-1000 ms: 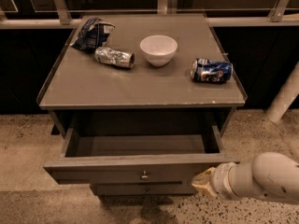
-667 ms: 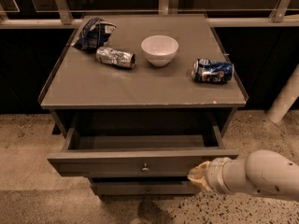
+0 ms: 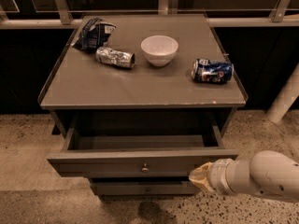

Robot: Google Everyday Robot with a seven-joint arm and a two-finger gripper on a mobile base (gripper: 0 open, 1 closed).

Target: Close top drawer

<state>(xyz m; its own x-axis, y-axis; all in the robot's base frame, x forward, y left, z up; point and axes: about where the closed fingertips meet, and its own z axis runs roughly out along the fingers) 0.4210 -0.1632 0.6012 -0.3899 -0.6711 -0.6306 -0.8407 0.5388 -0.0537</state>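
The top drawer (image 3: 117, 161) of the grey cabinet is pulled out, its shallow box empty and its flat front carrying a small round metal knob (image 3: 145, 167). My gripper (image 3: 200, 178) comes in from the lower right on a white arm. Its tan tip is against the right end of the drawer front, at the front's lower edge. A narrower drawer front (image 3: 145, 188) shows below the open drawer.
On the cabinet top (image 3: 93, 85) lie a dark chip bag (image 3: 95, 32), a crushed silver can (image 3: 115, 57), a white bowl (image 3: 159, 49) and a blue soda can (image 3: 212, 71) on its side. Speckled floor surrounds the cabinet; a white post (image 3: 285, 99) stands right.
The drawer has slid part of the way in. My gripper has moved left and up with the drawer front, staying against its right end.
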